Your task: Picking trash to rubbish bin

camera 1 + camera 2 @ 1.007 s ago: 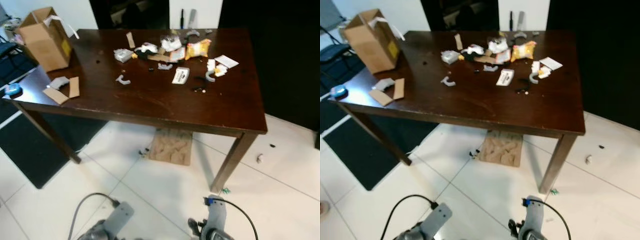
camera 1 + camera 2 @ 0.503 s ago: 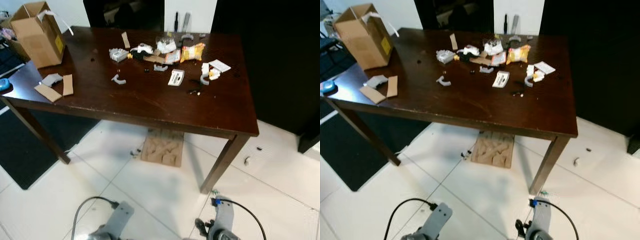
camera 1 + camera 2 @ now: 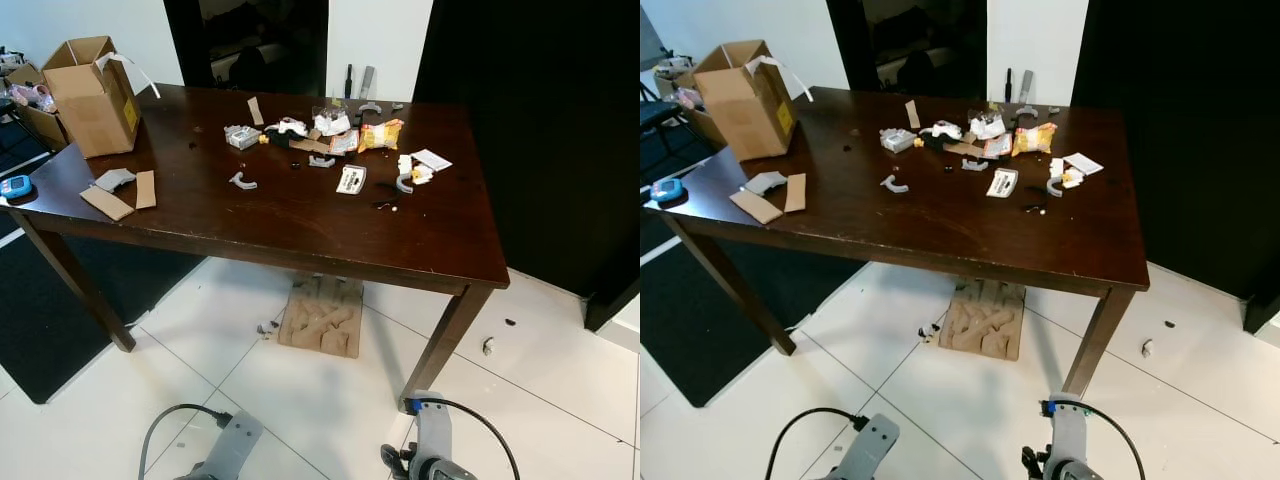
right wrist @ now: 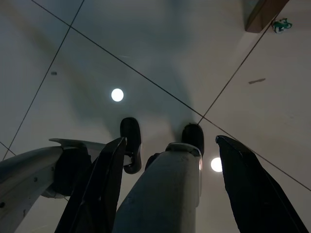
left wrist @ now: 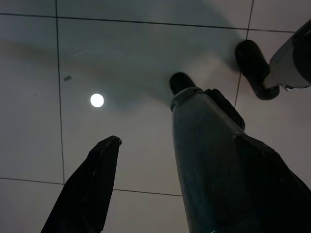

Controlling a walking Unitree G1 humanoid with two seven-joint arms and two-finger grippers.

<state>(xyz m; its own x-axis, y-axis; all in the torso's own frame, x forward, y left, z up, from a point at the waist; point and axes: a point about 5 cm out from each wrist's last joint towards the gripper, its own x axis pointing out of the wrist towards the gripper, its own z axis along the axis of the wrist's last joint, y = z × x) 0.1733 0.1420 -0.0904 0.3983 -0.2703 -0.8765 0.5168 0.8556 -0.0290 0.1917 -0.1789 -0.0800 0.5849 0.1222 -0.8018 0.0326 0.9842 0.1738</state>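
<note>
Table: dark wood table ahead of robot, well apart, above both arms.
Trash: scattered trash on far-centre of tabletop, incl. yellow snack bag, white label card, grey curved bits, paper scraps.
Other: cardboard box on table's left end; cardboard scraps near left front edge; molded pulp tray on floor under table.
Bin: can't tell where.
L gripper: left gripper hangs idle by leg, fingers spread, holding 0, pointing at floor tiles.
R gripper: right gripper same, fingers apart, empty, aimed at floor.
Key relation: trash lies forward and up, slightly right of centre; R arm looks nearer. Robot prob. needs to step closer 1st.
</note>
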